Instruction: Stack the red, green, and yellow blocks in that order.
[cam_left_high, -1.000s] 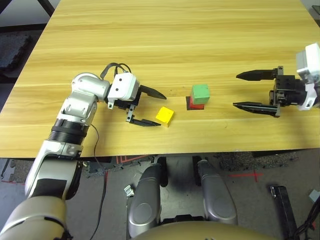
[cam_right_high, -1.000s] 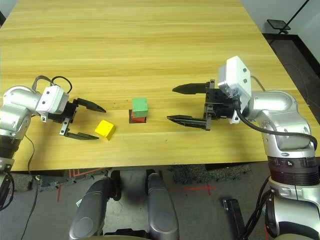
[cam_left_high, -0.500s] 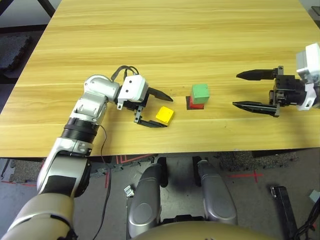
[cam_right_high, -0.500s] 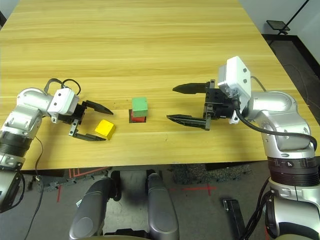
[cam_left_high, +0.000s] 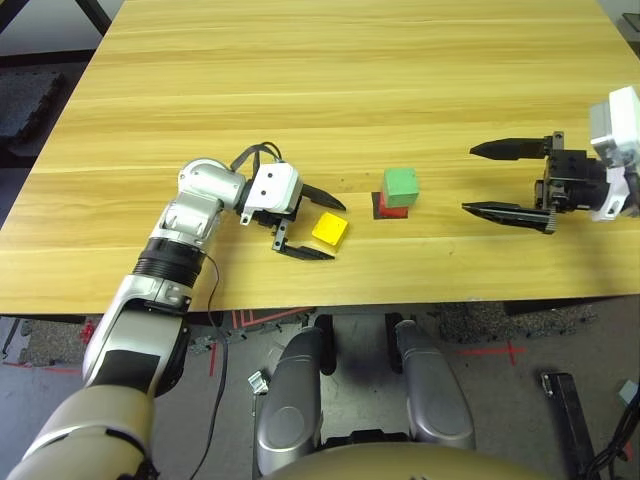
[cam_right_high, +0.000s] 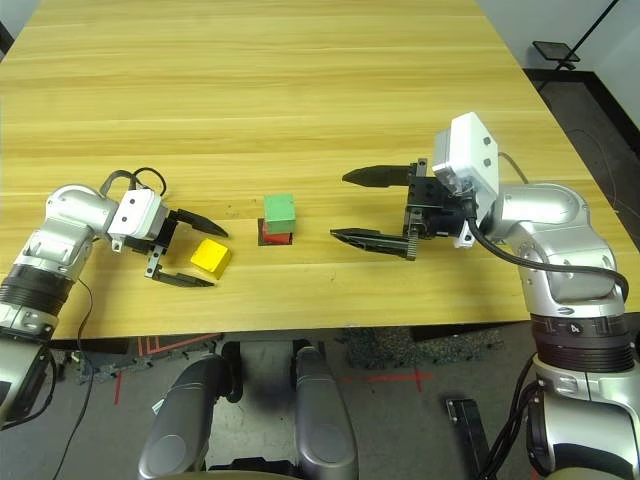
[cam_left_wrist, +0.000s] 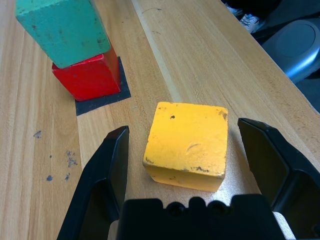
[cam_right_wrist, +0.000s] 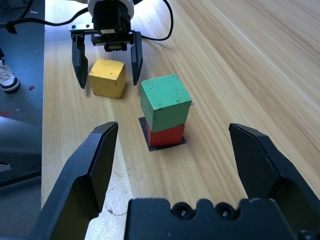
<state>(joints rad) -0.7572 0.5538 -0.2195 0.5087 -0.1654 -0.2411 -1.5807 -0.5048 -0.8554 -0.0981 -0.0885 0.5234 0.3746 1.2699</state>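
The green block (cam_left_high: 401, 184) sits on top of the red block (cam_left_high: 393, 207), which rests on a flat black square patch near the table's middle. To their left lies the yellow block (cam_left_high: 329, 230) on the wood. My left gripper (cam_left_high: 322, 227) is open, its two fingers reaching along either side of the yellow block (cam_left_wrist: 186, 145) without touching it. My right gripper (cam_left_high: 482, 179) hangs open to the right of the stack, well apart from it, pointing at the green block (cam_right_wrist: 165, 101).
The wooden table (cam_left_high: 330, 90) stretches wide behind the blocks. Its front edge runs close below the yellow block. A thin black cable loops off my left wrist (cam_left_high: 250, 155).
My left gripper has slid right toward the yellow block, so its open fingers now flank it. The right gripper and the stack have stayed put.
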